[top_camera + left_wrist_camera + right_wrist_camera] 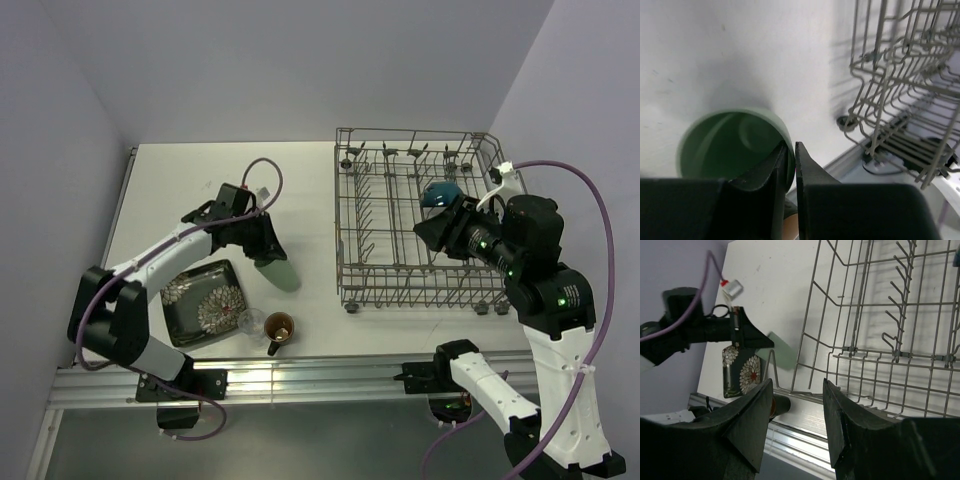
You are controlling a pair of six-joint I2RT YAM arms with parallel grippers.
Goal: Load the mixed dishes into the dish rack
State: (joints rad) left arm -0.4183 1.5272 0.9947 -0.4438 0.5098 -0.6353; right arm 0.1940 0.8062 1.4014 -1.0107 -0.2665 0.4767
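Left wrist view: the left tool pinches the cup by its rim, one finger inside, likely for a secure carry. Beyond it, to its right, stands the rack. The right tool hovers spread and empty over the rack's near edge, apparently leaving room.

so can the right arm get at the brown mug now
Probably not directly: the right hand hangs open over the dish rack, whose near left corner stands between it and the brown mug. It'd have to lift clear first.
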